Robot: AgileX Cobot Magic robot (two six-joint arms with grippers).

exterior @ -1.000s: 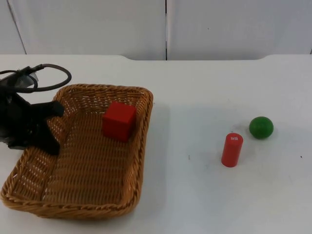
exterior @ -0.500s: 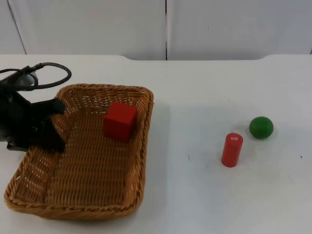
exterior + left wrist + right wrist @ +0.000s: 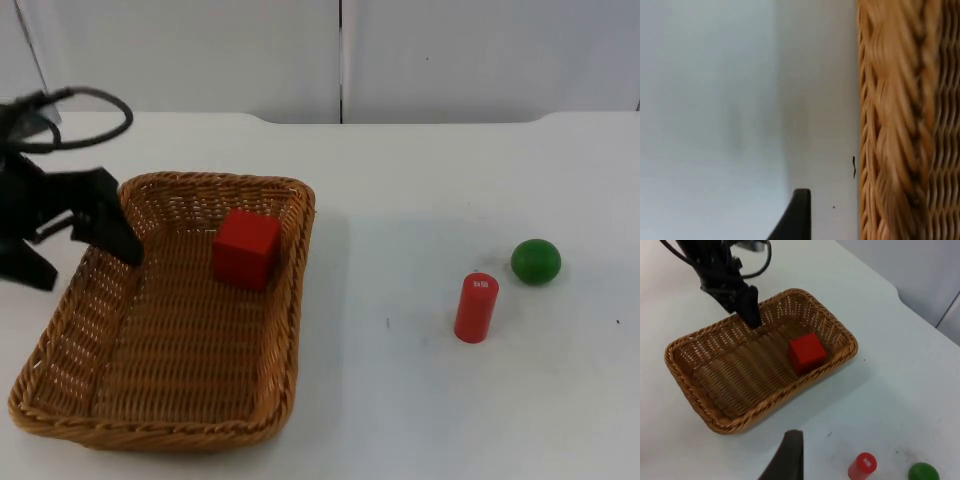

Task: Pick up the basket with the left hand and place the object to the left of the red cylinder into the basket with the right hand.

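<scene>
The wicker basket [image 3: 170,330] sits flat on the white table [image 3: 420,400], towards its left side, with its long axis running away from the camera. A red cube [image 3: 244,247] lies inside it, near the far right corner and close to the right wall. The left pincer [image 3: 80,245] hangs over the basket's far left rim, its two black fingers spread apart and released, one over the inside of the wall, the other outside it; neither clamps the weave. In the left wrist view the braided rim [image 3: 890,125] runs just beside a black fingertip [image 3: 797,215]. Well to the right of the basket stands the red cylinder [image 3: 476,307], upright, with a green ball [image 3: 536,261] near it on its far right. Of the right pincer, one dark fingertip [image 3: 787,455] appears in its wrist view, high above the table; I cannot tell whether it is released or clenched.
</scene>
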